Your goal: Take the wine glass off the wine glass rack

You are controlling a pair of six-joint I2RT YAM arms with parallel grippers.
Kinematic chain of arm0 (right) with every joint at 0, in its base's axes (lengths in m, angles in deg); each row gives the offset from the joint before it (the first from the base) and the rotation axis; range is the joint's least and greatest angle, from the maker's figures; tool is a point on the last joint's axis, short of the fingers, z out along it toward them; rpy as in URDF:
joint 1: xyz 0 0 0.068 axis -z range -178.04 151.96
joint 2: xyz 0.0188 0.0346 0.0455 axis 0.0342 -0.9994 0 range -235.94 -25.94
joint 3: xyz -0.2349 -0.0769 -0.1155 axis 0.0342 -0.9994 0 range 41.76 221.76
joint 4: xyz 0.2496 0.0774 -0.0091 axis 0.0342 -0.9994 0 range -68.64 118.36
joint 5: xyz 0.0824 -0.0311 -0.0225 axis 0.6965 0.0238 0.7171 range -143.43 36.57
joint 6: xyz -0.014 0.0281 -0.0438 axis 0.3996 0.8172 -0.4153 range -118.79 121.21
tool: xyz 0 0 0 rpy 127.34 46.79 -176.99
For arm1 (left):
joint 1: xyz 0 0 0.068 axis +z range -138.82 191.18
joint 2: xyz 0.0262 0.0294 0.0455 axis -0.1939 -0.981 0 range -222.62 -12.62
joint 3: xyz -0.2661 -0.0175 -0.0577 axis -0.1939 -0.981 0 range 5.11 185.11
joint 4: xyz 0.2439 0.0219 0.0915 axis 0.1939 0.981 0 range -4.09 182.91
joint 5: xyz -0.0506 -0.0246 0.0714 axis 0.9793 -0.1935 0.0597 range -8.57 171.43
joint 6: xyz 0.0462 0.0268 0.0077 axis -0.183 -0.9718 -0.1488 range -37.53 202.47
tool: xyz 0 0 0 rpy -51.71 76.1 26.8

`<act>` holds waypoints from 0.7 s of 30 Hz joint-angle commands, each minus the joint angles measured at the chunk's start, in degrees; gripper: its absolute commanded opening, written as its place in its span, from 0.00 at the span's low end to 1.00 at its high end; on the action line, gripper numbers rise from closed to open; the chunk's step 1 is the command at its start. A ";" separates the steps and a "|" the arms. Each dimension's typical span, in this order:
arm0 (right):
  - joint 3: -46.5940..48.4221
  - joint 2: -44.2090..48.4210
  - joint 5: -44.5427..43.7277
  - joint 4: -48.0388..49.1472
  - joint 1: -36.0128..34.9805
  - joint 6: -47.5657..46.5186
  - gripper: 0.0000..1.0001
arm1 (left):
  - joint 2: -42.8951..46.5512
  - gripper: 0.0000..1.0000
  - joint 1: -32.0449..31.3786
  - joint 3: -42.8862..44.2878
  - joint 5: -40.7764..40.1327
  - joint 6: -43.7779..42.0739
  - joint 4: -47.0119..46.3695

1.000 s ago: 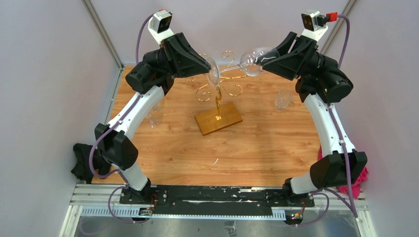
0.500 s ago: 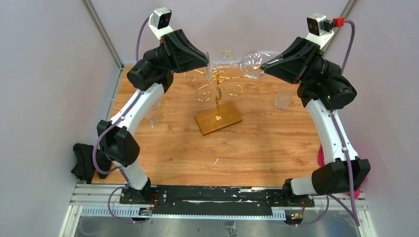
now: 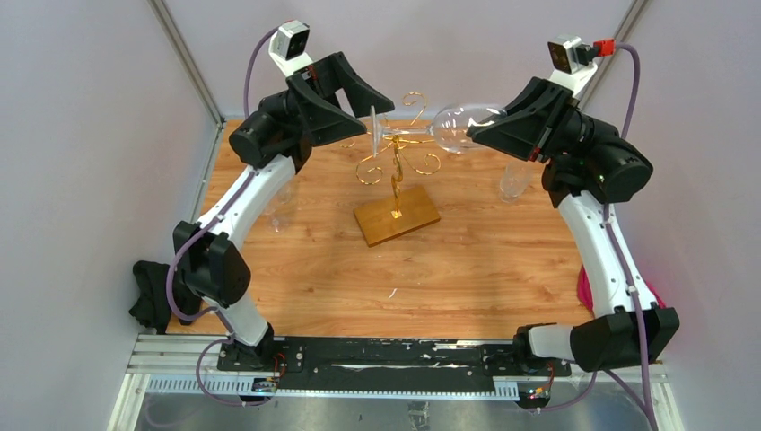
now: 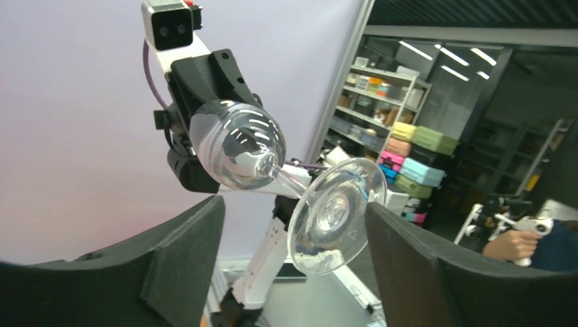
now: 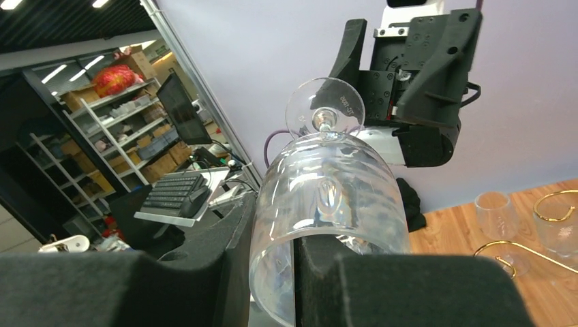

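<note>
Released by the left gripper (image 4: 294, 204) since a moment ago, the clear wine glass (image 3: 453, 126) lies sideways over the gold scrolled-wire wine glass rack (image 3: 395, 166), left jaws spread wide around its round foot, right gripper (image 3: 474, 128) jaws pinching its bowl rim; tiny embossed foot lettering is unreadable.

One wine glass rack (image 3: 397, 217) and three wine glasses (image 3: 462, 126) (image 3: 514, 180) (image 3: 283, 202) visible from above.

Right of the wine glass rack (image 3: 396, 180), the wine glass (image 3: 451, 126) has its rim hidden between the fingers of the right gripper (image 3: 483, 127). Left of the rack, a second glass (image 3: 285, 205) is partly covered by the left arm (image 3: 247, 193). In the right wrist view only the rack's scroll ends show, cut off by the edge.
</note>
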 commanded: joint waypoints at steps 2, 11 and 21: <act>-0.07 6.72 0.44 -7.09 -0.93 -8.65 0.00 | 2.20 0.89 2.10 -0.96 0.48 -0.60 -2.44; 6.94 16.45 -0.01 -65.08 -0.91 -50.60 0.00 | 5.96 0.91 9.45 -8.27 -3.47 -4.23 8.59; 30.51 13.98 -26.81 -119.85 -0.76 -85.52 0.00 | 20.60 0.96 8.35 11.49 -42.14 -71.73 122.89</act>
